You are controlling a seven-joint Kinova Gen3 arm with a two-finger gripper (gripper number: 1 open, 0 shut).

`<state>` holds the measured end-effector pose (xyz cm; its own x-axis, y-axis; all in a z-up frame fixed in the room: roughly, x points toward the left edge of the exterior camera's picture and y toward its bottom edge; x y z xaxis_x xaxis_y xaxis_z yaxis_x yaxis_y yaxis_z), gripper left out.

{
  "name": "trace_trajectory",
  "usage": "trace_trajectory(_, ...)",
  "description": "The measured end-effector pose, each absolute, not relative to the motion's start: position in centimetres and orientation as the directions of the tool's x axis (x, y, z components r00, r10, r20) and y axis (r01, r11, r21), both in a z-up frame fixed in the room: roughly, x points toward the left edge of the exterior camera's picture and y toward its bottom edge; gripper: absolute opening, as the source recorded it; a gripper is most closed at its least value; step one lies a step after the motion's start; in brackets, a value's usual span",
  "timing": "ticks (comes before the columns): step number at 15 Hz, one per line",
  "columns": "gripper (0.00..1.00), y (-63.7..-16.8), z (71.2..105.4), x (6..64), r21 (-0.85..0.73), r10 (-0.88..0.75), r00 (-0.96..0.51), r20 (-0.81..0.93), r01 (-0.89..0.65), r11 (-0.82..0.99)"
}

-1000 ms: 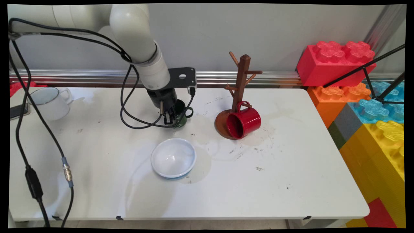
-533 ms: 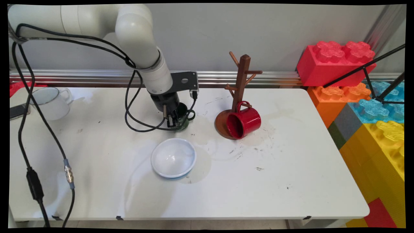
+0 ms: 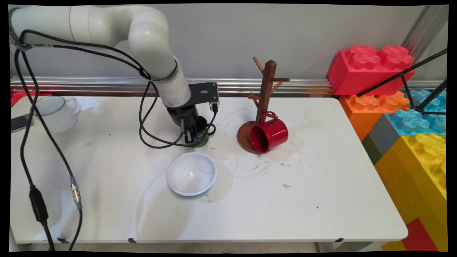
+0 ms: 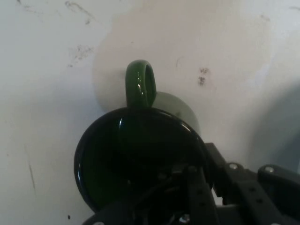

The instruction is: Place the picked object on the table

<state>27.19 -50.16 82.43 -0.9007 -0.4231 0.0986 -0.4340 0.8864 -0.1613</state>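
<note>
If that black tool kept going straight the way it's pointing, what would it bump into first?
The dark green mug. The tool points down at it, one finger seemingly inside the rim, so it would probably meet the mug's wall or bottom first, then the table beneath. Depth inside the mug is unclear.

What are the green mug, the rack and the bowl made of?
Green mug: glossy, likely enamelled metal or glazed ceramic, going by sharp highlights on its handle. Rack: looks like brown wood, matt pegs. Bowl: glossy white, ceramic or plastic, can't tell.
</note>
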Motion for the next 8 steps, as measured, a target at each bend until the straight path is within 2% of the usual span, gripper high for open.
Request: trace_trajectory(8,0.00,-50.14,81.91,27.30,-0.159,-0.421,-0.902,0.100,-0.432,0.888)
